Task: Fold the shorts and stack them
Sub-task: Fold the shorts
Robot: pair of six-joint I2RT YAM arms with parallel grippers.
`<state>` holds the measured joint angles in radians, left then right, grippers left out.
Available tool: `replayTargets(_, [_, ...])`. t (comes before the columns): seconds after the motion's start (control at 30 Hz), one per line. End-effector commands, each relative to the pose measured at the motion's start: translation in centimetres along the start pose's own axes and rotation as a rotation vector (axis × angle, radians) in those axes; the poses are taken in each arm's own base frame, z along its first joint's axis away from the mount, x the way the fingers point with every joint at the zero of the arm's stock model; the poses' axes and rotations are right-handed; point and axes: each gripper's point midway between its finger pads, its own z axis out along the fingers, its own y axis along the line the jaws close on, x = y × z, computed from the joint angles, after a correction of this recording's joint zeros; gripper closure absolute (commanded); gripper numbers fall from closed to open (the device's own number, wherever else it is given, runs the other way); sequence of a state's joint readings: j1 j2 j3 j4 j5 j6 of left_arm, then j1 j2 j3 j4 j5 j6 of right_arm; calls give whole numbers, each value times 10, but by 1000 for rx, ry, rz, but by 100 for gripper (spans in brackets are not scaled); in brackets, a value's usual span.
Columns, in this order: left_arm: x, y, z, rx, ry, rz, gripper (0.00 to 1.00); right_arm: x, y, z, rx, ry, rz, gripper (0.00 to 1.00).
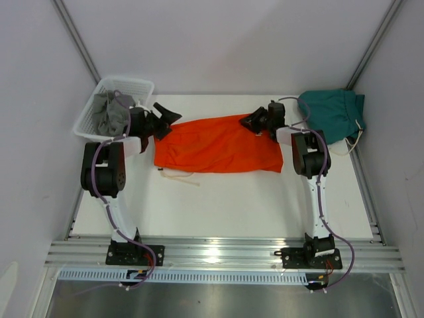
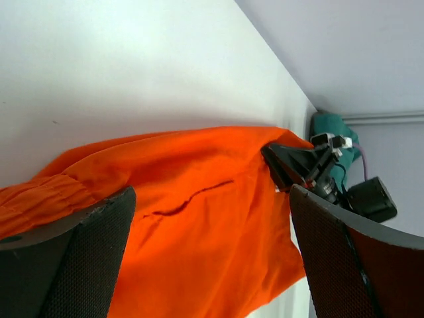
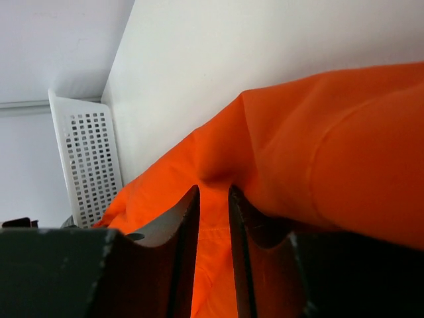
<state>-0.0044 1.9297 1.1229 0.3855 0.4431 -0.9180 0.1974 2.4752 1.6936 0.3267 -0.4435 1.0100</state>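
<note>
While your right gripper (image 1: 248,121) pinches the soft, limp bright orange cloth shorts (image 1: 218,147), spread on the white table (image 1: 218,205), at their 1 o'clock corner, your left gripper (image 1: 168,122) gapes wide at 11; grip that hem.

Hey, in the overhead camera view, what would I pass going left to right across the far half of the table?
White perforated plastic basket holding grey cloth → bright orange cloth shorts → dark teal-green cloth shorts.
</note>
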Motion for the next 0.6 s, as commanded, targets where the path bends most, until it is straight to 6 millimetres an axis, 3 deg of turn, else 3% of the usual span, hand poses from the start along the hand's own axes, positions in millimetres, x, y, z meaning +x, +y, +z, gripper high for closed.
replayTargets(0.0, [-15, 1, 16, 20, -65, -21, 2, 3, 12, 4, 5, -5, -29, 73])
replayTargets(0.07, [-22, -6, 23, 35, -76, -15, 3, 5, 13, 2, 22, -4, -49, 72])
replayTargets(0.13, [-17, 9, 29, -46, -70, -35, 3, 8, 19, 0, 23, -1, -72, 72])
replayTargets(0.17, [-23, 5, 31, -55, -85, -26, 3, 9, 20, -1, 29, 2, -78, 71])
replayTargets(0.23, [-19, 23, 31, -176, -92, -39, 2, 16, 20, -4, 37, 12, -101, 71])
replayTargets(0.27, [-25, 20, 34, -198, -102, -38, 2, 15, 29, -8, 28, 3, -116, 71])
replayTargets(0.33, [-22, 30, 35, -288, -86, -61, 2, 20, 27, -12, 49, -3, -136, 70])
replayTargets(0.4, [-20, 36, 37, -319, -74, -68, 2, 19, 36, -19, 50, -17, -164, 69])
replayTargets(0.57, [-20, 26, 41, -272, -59, -41, 1, 21, 43, -25, 54, -19, -185, 68])
